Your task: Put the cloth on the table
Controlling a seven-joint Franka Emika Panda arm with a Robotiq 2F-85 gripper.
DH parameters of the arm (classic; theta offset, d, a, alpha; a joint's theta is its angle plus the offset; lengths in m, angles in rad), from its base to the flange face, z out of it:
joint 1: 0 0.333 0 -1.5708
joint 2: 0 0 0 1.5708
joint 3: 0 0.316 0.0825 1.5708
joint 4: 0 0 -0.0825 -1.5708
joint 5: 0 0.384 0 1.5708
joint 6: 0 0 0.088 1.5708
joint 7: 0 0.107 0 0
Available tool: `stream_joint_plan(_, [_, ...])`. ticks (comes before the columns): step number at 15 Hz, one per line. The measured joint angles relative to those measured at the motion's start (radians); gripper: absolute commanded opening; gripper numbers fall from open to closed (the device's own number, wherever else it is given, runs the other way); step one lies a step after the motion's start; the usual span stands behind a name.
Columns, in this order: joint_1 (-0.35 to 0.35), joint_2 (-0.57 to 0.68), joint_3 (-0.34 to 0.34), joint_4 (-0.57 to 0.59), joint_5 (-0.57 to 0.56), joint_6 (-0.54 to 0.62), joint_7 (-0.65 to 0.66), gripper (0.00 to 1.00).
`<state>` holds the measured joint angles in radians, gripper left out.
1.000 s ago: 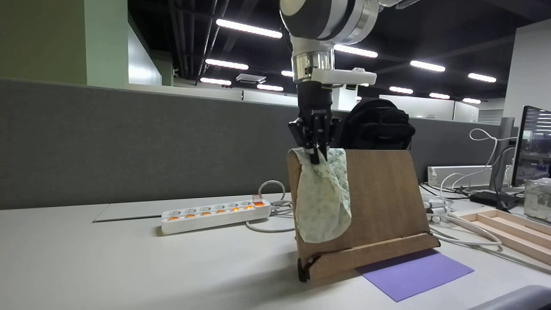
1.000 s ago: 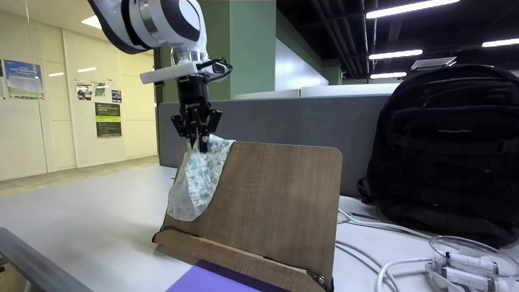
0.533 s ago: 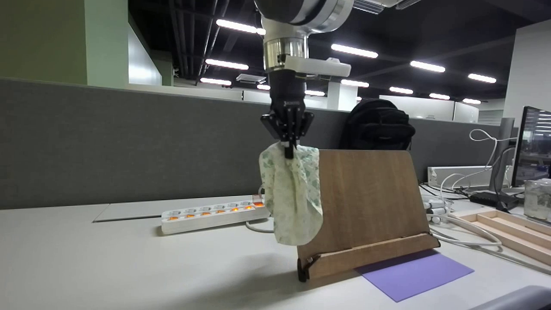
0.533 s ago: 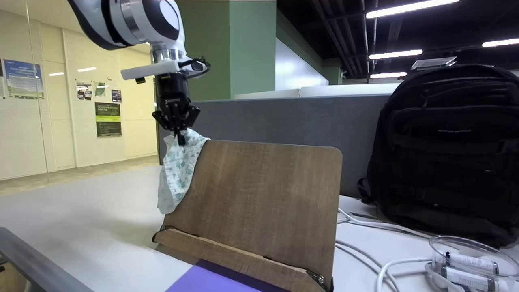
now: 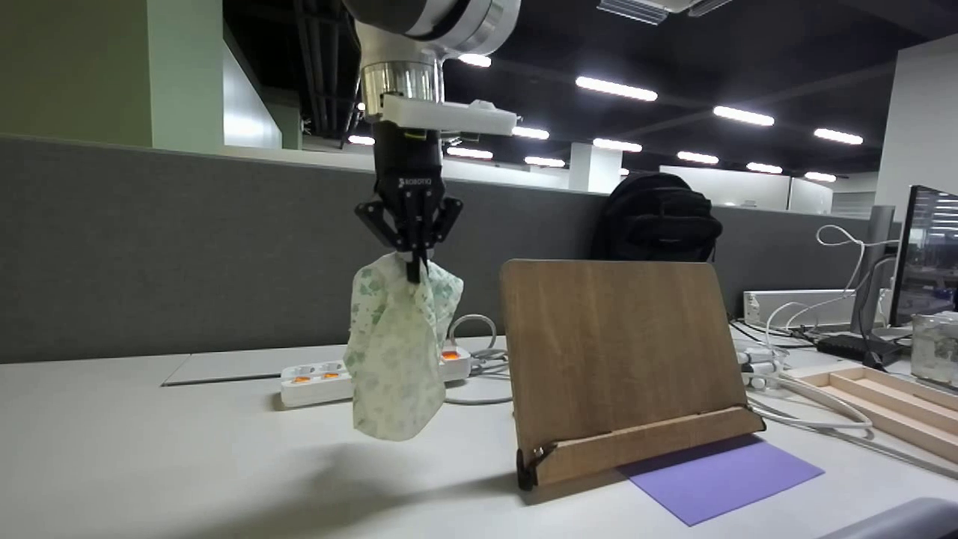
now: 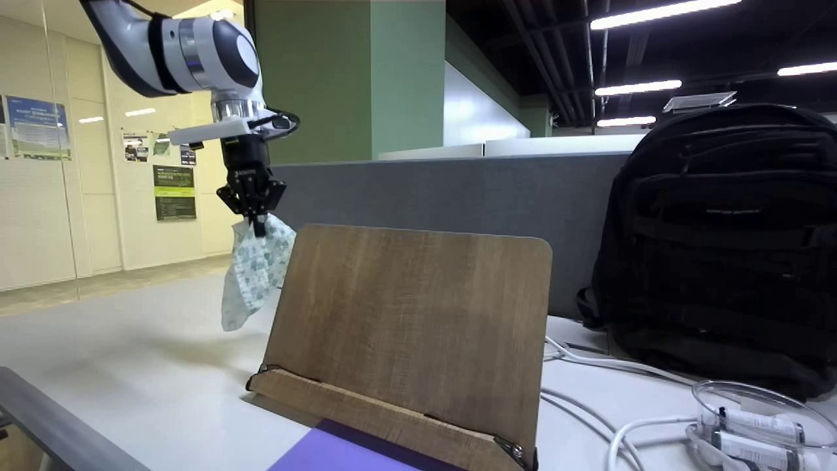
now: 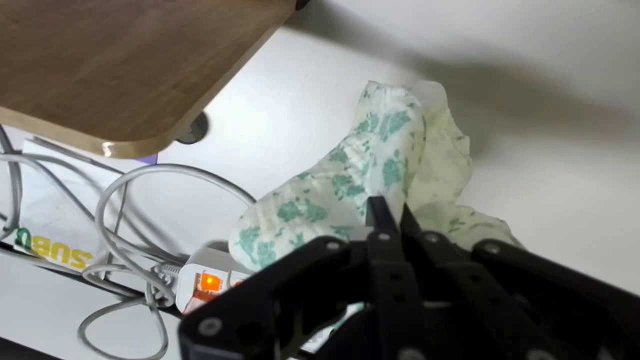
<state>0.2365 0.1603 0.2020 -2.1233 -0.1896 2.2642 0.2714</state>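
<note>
- Office bay: grey partition (image 5: 224, 254) stands behind the white table (image 5: 135, 449). Past the table's far edge, pale floor (image 6: 131, 278) shows in an exterior view; keep the set-down point inboard of that edge.
- Set-down zone: tabletop stretches widest to the left of, and in front of, the multi-socket power strip (image 5: 318, 388). Judged the best room for lowering.
- Power strip, clearance: partly hidden behind the printed cloth (image 5: 397, 359) in an exterior view; in the wrist view its end shows just beside the fabric. Avoid draping over it.
- Printed cloth, position: hangs in folds from the Robotiq gripper (image 5: 416, 271), lower hem apart from the tabletop.
- Printed cloth, change: over the last second it has travelled leftward in both exterior views, from overlapping the upper corner of the wooden book stand (image 5: 621, 344) to a position beside it. Meaning: the stand appears passed; lowering and release remain.
- Robotiq gripper, state: fingers together, pointing down, upper part of the cloth pinched between them.
- Loose cables (image 7: 170, 168): looped between power strip and stand; possible snag for a trailing hem.
- Wooden book stand, clearance: leans back, right of the cloth; tabletop shows between the two in the wrist view. Treat its left edge as the nearest upright obstacle.
- Far right: purple sheet (image 5: 722, 479) partly under the stand, black backpack (image 5: 658, 217) behind, wooden tray (image 5: 891, 415) and monitor (image 5: 928, 254) beyond. Judged outside the working path.
</note>
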Motion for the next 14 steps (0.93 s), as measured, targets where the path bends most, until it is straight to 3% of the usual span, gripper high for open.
stream_joint_plan(10, [0.155,0.264,-0.043,0.15,-0.046,-0.104,0.311,0.01])
stream_joint_plan(11, [0.173,0.281,-0.051,0.16,-0.052,-0.109,0.342,0.29])
stream_joint_plan(12, [0.189,0.298,-0.059,0.17,-0.055,-0.118,0.371,0.3])
stream_joint_plan(14, [0.214,0.329,-0.07,0.191,-0.056,-0.138,0.43,0.42])
